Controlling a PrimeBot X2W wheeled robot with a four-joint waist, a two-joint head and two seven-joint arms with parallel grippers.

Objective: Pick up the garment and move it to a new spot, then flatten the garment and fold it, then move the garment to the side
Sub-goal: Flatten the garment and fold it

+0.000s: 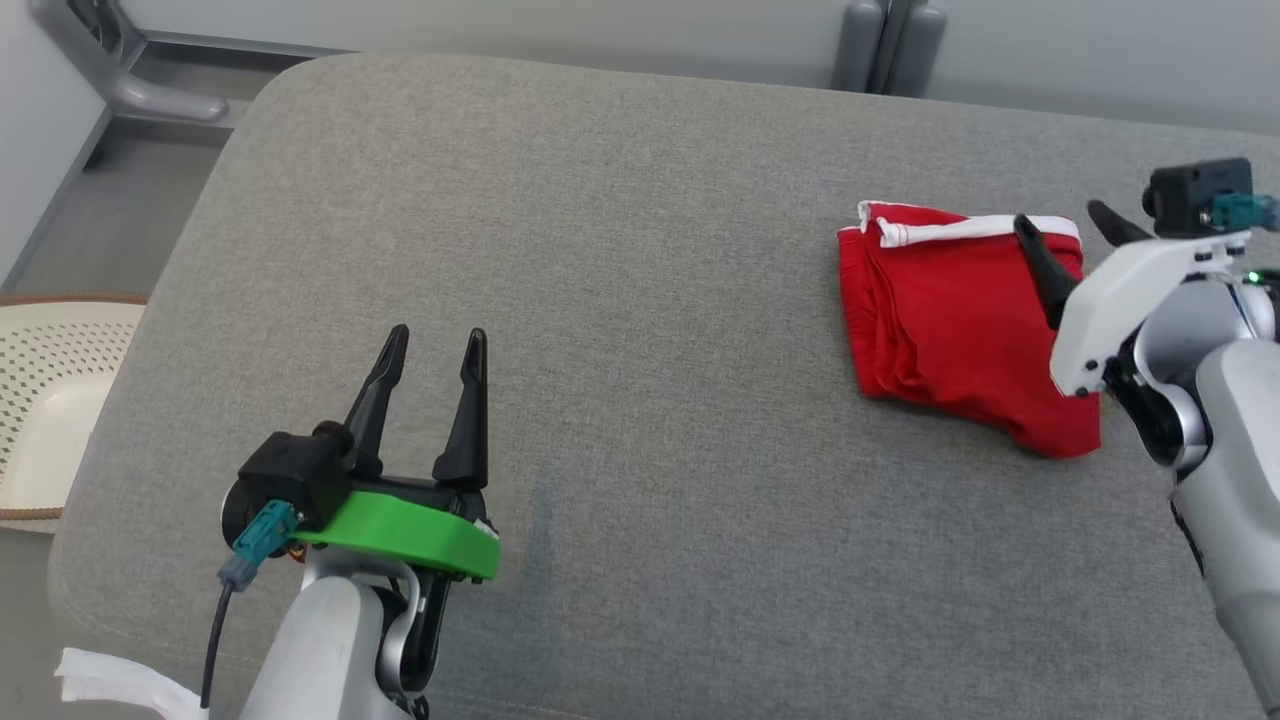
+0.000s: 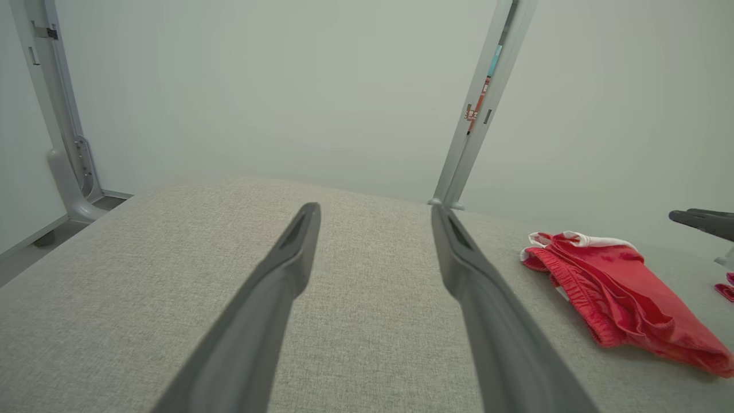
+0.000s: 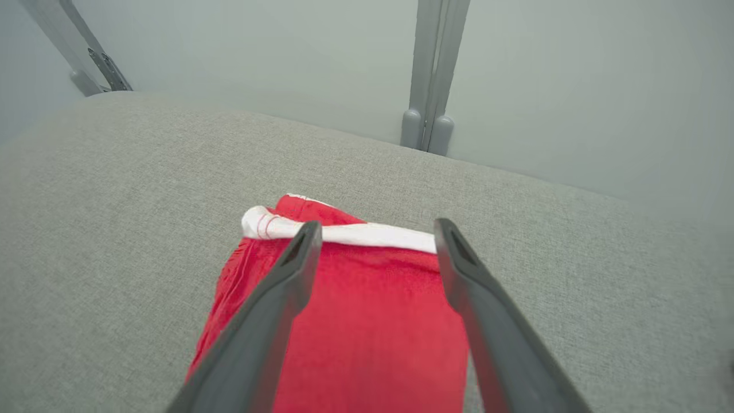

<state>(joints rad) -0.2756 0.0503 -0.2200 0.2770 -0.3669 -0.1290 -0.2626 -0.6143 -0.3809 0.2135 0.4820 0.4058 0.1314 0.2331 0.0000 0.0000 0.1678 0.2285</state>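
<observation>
A folded red garment (image 1: pixel 950 320) with a white band lies on the right part of the grey cushioned surface (image 1: pixel 620 300). My right gripper (image 1: pixel 1065 218) hovers over the garment's right side, open, fingers apart with nothing between them; in the right wrist view the garment (image 3: pixel 373 321) lies under and between the fingers of the right gripper (image 3: pixel 373 229). My left gripper (image 1: pixel 436 342) stands open at the lower left, far from the cloth. In the left wrist view the left gripper (image 2: pixel 375 209) is empty and the garment (image 2: pixel 619 295) sits to the right.
A pale perforated basket (image 1: pixel 50 400) stands off the surface's left edge. Grey metal frame posts (image 1: pixel 890 45) rise behind the far edge, and another frame leg (image 1: pixel 130 80) is at the back left. A white cloth scrap (image 1: pixel 110 685) shows at the bottom left.
</observation>
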